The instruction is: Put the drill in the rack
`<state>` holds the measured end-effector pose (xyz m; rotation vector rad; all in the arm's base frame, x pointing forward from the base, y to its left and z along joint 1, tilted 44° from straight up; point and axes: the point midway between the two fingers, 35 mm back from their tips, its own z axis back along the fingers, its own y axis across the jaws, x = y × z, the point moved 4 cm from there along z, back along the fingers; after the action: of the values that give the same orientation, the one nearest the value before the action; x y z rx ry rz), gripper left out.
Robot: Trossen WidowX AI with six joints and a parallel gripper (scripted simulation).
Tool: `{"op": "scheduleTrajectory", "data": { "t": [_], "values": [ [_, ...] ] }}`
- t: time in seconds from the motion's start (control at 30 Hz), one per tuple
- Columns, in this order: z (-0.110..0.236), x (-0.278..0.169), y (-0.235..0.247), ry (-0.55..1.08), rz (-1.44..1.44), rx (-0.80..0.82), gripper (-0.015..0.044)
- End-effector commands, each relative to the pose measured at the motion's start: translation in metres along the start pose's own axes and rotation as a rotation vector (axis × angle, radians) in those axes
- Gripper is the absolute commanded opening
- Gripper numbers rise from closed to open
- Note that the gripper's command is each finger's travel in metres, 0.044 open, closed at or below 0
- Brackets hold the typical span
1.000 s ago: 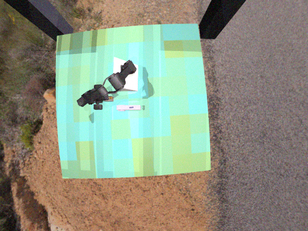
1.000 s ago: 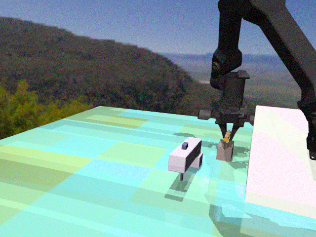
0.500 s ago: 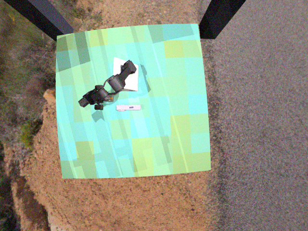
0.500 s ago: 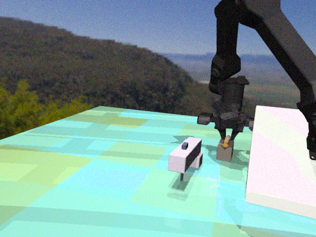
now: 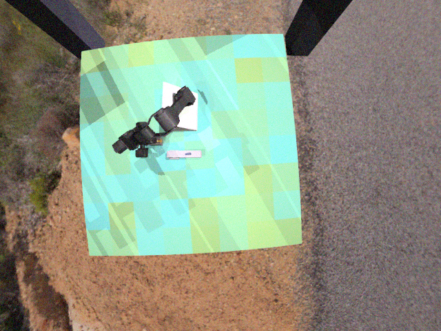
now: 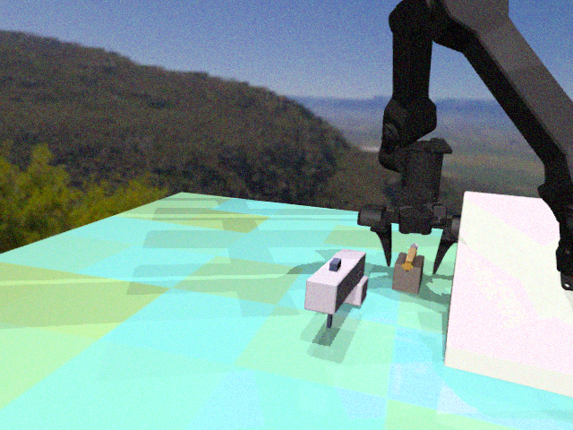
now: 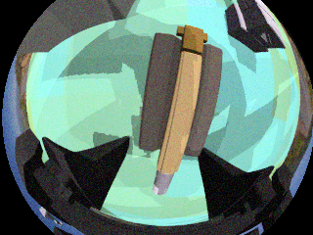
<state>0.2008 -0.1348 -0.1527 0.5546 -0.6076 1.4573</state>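
Exterior view: hand point(image 6: 414, 264) hung open over the rack point(image 6: 406, 275), fingers point(image 6: 386, 247) spread wide on either side, gripping nothing. Drill point(image 6: 409, 258) lay in the rack's groove, tilted, tip up; in the wrist view it point(image 7: 179, 110) ran from 12 to 6 o'clock along the rack point(image 7: 156, 98). Housing block point(image 6: 334, 281) with the key point(image 6: 335, 264) on top sat near, at the rack's 9 o'clock on the counter point(image 6: 139, 323).
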Motion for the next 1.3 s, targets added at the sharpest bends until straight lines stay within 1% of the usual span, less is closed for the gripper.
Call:
{"op": "scheduleTrajectory", "data": {
  "t": [0.0, 0.57, 0.63, 0.67, 0.7, 1.0, 1.27],
  "values": [
    [0.0, 0.0, 0.0, 0.0, 0.001, 0.0, 0.044],
    [0.079, -0.001, 0.001, -0.002, -0.005, -0.003, 0.044],
    [0.081, -0.001, 0.001, -0.002, -0.005, -0.003, 0.044],
    [0.074, -0.001, 0.0, -0.001, -0.009, -0.008, 0.044],
    [0.075, 0.0, -0.002, 0.005, -0.008, -0.008, 0.044],
    [0.094, 0.02, -0.059, 0.153, 0.033, -0.024, 0.044],
    [0.112, 0.069, -0.128, 0.313, 0.134, -0.095, 0.044]
  ]
}}
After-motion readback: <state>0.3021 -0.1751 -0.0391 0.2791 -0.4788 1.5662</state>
